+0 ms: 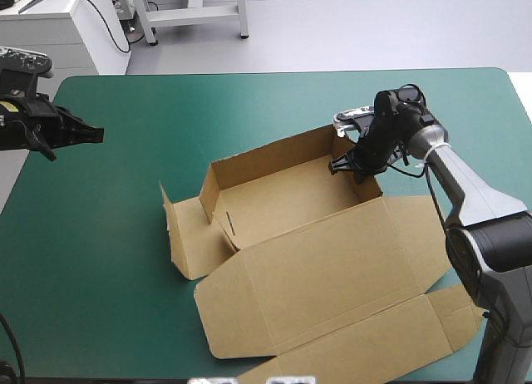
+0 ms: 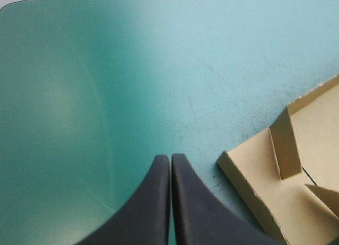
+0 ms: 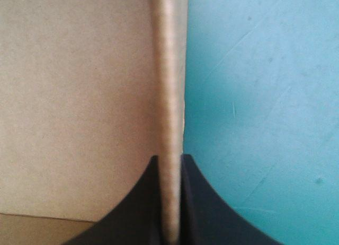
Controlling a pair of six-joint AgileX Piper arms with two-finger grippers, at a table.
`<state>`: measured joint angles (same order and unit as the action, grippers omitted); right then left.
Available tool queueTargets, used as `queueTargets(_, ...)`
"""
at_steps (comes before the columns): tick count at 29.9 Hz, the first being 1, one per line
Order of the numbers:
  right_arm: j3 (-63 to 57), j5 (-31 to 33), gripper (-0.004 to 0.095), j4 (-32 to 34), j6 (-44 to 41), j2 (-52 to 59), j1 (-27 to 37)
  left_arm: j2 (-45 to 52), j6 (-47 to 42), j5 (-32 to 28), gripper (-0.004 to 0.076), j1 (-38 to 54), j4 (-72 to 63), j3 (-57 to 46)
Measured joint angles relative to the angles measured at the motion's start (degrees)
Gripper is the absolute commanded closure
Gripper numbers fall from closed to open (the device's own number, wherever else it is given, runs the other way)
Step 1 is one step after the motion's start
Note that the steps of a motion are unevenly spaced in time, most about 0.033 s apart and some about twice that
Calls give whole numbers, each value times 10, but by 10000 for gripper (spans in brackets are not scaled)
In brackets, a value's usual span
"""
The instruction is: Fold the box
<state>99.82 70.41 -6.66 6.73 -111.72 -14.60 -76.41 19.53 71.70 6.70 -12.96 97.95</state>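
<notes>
Brown board box sits mid-desk, a bit toward R side. Part-formed tray: far wall up, lid panel flat on the teal-green cover, reaching toward near edge.

R jaws clenched on top edge of R-end wall. Wrist view shows the board sandwiched between both black fingers, tray floor on one side, bare cover on the other. Judgement: grip there holds the wall upright, prob. to steady or tuck it.

L-end flaps splayed outward, not yet tucked.

L jaws pressed together, holding nothing, hanging over bare cover near desk's L edge, well apart from box. Box's L end shows ahead and off to one side in its wrist view. Prob. parked clear so R arm works unhindered.

Approx. halfway by my reckoning; L end looks next.
</notes>
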Motion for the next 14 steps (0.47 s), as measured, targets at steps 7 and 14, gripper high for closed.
queueTargets(7,34,0,924,1,11,30,1,0,0,0,732,0,11,0)
queueTargets(14,37,6,929,-4,33,112,30,1,0,0,732,0,47,-49)
